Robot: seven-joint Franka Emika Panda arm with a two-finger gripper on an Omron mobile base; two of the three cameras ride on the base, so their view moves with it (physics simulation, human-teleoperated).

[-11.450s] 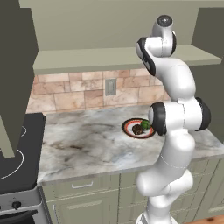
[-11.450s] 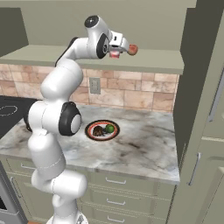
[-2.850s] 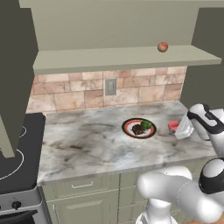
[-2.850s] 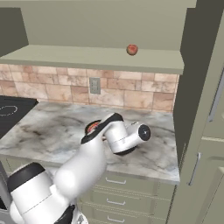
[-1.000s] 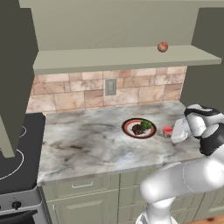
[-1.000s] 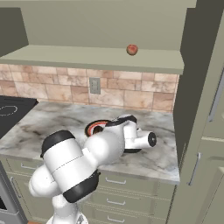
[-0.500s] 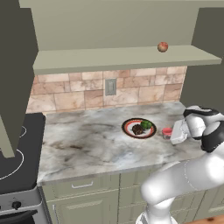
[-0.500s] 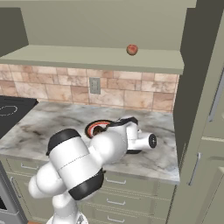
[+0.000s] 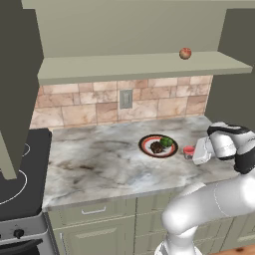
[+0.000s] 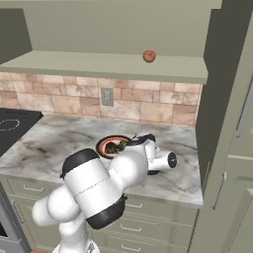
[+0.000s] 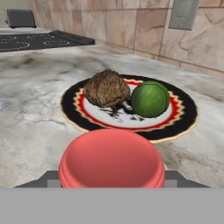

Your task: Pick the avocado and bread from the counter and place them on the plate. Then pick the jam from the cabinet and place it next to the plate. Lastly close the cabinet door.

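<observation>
**Jam brought down beside the plate**

We saw the small squat red jar of jam (image 11: 112,158) come off the cabinet shelf and down to the grey-white marbled stone desk (image 9: 99,164). Over the last second it barely shifted, sitting low just to the right of the round plate with the red-orange and black rim (image 9: 147,150). The tool (image 9: 195,151) was clamped on the jar; whether the jar touched the desk we could not tell. The dark brown lumpy bread (image 11: 107,89) and the glossy green avocado (image 11: 150,99) lay side by side on the plate. We judged the jam step nearly done, with release still to come. The large beige-olive cabinet door (image 10: 232,123) stood open at the left, still to be closed.
</observation>
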